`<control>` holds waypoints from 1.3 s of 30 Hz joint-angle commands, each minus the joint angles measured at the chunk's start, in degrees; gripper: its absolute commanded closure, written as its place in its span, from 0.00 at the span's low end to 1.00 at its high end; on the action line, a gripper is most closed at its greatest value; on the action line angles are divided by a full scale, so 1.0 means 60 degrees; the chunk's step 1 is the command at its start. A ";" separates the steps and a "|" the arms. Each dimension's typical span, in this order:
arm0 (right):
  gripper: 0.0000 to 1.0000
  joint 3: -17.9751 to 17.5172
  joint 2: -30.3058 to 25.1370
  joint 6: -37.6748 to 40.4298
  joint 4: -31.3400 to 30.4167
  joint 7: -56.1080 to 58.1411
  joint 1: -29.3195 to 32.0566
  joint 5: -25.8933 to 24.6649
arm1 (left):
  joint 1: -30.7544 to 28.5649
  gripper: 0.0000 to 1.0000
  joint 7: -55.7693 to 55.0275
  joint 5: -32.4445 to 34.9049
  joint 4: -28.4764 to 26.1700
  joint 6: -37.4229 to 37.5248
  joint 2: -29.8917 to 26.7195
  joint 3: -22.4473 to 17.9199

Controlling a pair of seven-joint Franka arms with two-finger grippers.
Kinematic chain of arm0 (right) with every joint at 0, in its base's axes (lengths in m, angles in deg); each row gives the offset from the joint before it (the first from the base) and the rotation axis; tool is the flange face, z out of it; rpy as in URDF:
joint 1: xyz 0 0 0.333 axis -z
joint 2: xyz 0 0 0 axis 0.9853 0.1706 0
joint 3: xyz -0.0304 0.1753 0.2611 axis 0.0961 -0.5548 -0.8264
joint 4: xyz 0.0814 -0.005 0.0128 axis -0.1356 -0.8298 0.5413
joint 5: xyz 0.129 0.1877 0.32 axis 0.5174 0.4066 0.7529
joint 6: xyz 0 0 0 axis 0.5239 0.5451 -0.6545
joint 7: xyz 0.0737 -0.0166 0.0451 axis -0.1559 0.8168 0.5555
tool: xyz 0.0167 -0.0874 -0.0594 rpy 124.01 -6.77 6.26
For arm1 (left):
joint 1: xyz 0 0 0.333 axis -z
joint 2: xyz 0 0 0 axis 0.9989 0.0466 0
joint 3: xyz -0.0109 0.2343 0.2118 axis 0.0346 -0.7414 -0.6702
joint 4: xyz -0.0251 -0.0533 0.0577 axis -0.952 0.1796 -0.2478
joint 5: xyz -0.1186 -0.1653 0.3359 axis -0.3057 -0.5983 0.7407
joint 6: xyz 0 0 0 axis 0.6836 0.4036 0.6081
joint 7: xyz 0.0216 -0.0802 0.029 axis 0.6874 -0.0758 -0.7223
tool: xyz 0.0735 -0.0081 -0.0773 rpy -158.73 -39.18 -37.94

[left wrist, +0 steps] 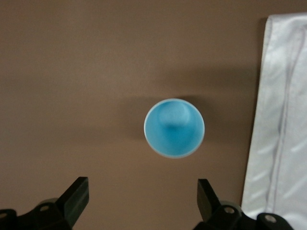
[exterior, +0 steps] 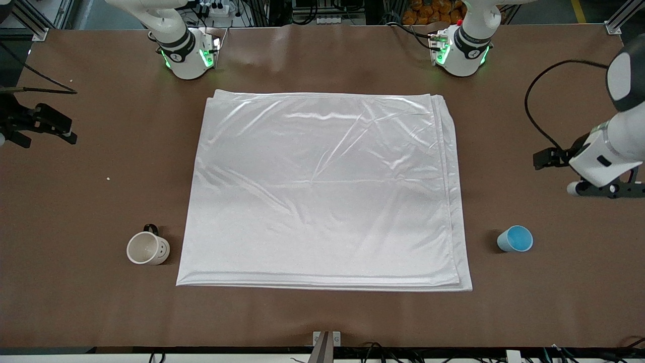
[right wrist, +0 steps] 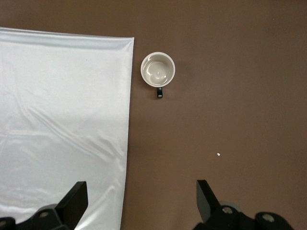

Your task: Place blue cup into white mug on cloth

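Note:
The blue cup (exterior: 515, 239) stands upright on the bare brown table beside the cloth's (exterior: 322, 186) edge, toward the left arm's end. My left gripper (exterior: 610, 190) hangs open and empty above the table near the cup. In the left wrist view the cup (left wrist: 174, 128) lies ahead of the spread gripper (left wrist: 143, 188). The white mug (exterior: 147, 248) stands upright on the bare table beside the cloth, toward the right arm's end. My right gripper (exterior: 48, 124) is open and empty, high above the table. The right wrist view shows the mug (right wrist: 158, 70), the cloth (right wrist: 62, 120) and the gripper (right wrist: 141, 190).
A small white crumb (exterior: 108, 178) lies on the table, farther from the front camera than the mug. It also shows in the right wrist view (right wrist: 218, 154). A black cable (exterior: 534, 101) loops above the table at the left arm. A metal bracket (exterior: 326, 339) sits at the table's front edge.

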 commanded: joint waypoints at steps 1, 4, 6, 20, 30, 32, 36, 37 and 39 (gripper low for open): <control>0.00 -0.0024 0.1118 -0.1060 0.0048 -0.0109 -0.0029 -0.0084 | -0.0207 0.00 0.0027 0.0198 0.0374 -0.0807 0.0817 0.0031; 0.00 -0.0039 0.1748 -0.1748 0.0033 -0.0109 -0.0029 -0.0070 | -0.0222 0.00 0.0042 0.0198 0.0374 -0.0970 0.0978 0.0031; 0.00 -0.0039 0.2085 -0.2159 0.0048 -0.0109 -0.0029 -0.0084 | -0.0222 0.00 0.0042 0.0198 0.0374 -0.0984 0.1110 0.0031; 0.16 -0.0024 0.3624 -0.3816 0.0414 -0.0080 -0.0044 -0.0201 | -0.0266 0.00 0.0042 0.0154 0.0359 -0.2141 0.1931 0.0046; 0.53 -0.0024 0.4108 -0.4080 0.0780 -0.0080 -0.0044 -0.0231 | -0.0339 1.00 0.0012 -0.0475 0.0301 -0.2273 0.2034 0.0046; 0.67 -0.0024 0.4108 -0.4080 0.0780 -0.0080 -0.0044 -0.0231 | -0.0470 1.00 0.0027 -0.0637 0.0301 -0.2273 0.2048 0.0046; 0.92 -0.0009 0.4094 -0.4080 0.0853 -0.0080 -0.0044 -0.0245 | -0.0515 1.00 0.0027 -0.0696 0.0301 -0.2274 0.2049 0.0046; 0.98 -0.0009 0.4094 -0.4065 0.0854 -0.0080 -0.0044 -0.0245 | -0.0501 1.00 0.0027 -0.0696 0.0301 -0.2259 0.2049 0.0046; 1.00 -0.0009 0.4050 -0.4036 0.0912 -0.0080 -0.0058 -0.0231 | -0.0515 1.00 0.0027 -0.0696 0.0301 -0.2259 0.2049 0.0060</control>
